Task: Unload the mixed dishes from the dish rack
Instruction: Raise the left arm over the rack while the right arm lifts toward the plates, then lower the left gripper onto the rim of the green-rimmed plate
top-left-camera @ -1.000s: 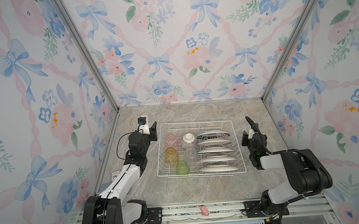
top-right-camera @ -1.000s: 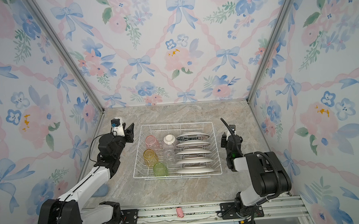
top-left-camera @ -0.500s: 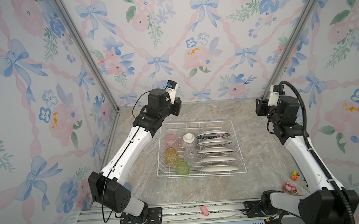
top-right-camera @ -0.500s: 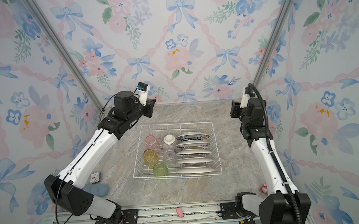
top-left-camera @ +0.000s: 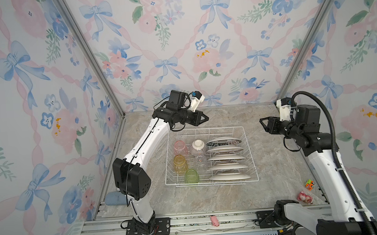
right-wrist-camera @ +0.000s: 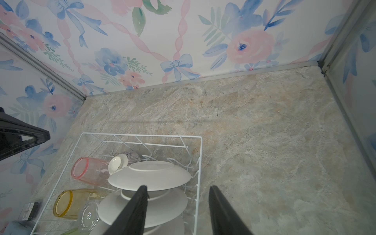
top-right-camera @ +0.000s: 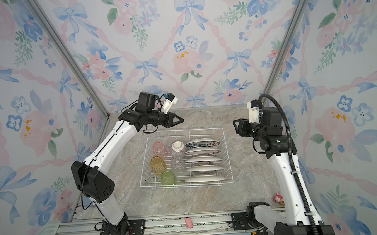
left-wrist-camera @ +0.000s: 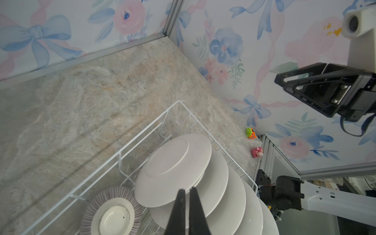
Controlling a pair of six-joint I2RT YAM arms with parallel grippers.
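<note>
Marble tabletop (top-left-camera: 211, 199), dish rack (top-left-camera: 209, 130), floral walls (top-left-camera: 178, 44)

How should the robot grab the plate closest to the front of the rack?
Likely by its upper rim, from straight above: the front plate stands on edge in the dish rack, so that edge sticks up free for jaws to straddle.

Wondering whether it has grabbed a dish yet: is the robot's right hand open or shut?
Open and empty. The right hand has its fingers spread about halfway apart with nothing gripped between them.
</note>
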